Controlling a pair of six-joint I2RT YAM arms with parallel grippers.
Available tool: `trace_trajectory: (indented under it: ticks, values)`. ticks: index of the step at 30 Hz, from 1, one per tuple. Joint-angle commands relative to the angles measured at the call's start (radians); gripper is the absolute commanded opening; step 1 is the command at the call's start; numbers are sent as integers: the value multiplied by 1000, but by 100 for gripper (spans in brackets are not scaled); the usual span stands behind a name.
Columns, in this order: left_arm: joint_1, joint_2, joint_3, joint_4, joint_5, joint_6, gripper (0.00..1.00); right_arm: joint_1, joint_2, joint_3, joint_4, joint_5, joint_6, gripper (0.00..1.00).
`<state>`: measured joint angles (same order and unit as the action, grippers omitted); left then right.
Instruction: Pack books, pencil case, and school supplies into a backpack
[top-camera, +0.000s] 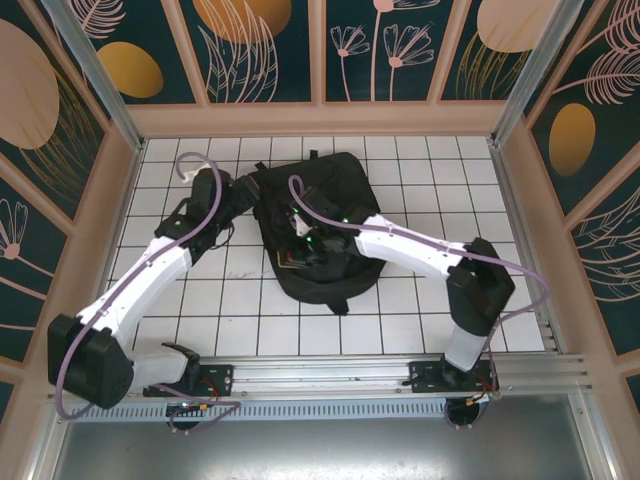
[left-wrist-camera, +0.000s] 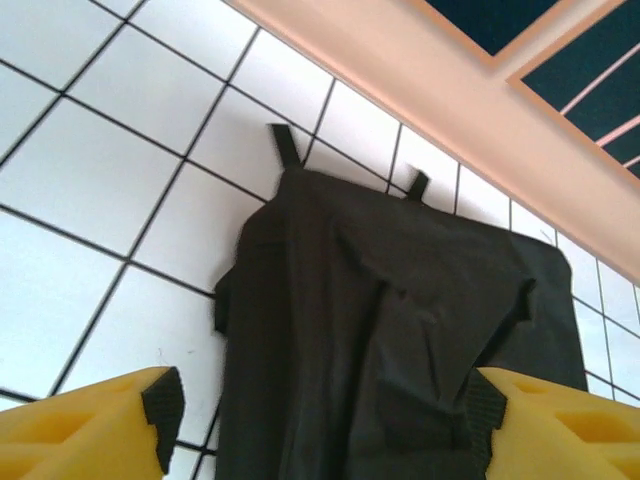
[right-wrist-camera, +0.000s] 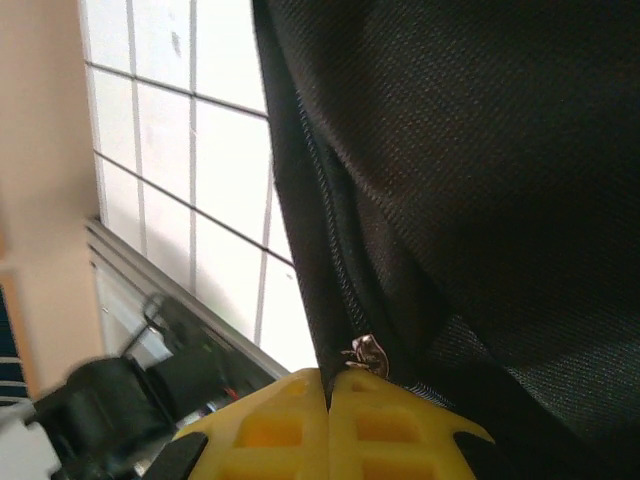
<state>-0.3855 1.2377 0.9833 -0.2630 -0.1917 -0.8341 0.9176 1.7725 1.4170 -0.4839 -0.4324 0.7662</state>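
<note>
Backpack (top-camera: 325, 215) lies in the middle of the table (top-camera: 420, 310), top view: limp black fabric, likely light and floppy, would sag if pulled one-handed. Left gripper (top-camera: 243, 193) at its left edge, right gripper (top-camera: 303, 238) over its middle. Left wrist: jaws wide, empty, straddling the cloth; strap (left-wrist-camera: 287, 145) at the far end looks a fair hold. Right wrist: jaws pressed together, zipper pull (right-wrist-camera: 365, 352) just at their tips; whether pinched, cannot tell. Inside partly visible; something with a yellowish edge shows at the left-side opening.

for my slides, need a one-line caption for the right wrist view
Right gripper, shut, tips at the zipper pull of the black backpack.
</note>
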Motion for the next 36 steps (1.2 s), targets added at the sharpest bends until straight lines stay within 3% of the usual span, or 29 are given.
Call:
trace_trajectory:
  ticks: [1,8,17,23,29,36]
  values:
    - [8,-47,-103,-55,119,-48,72,-6,69,129,91,-66,36,0]
    - [8,-53,-225,56,275,-96,61,-2,120,135,120,-79,46,0]
    - [8,52,-253,209,346,-128,55,8,91,40,188,-101,66,0]
    - [8,34,-242,221,292,-123,49,10,81,8,211,-108,72,0]
    - [8,62,-257,223,278,-117,17,7,74,7,203,-100,73,0]
    - [8,40,-278,204,245,-91,17,2,61,-1,184,-92,64,0]
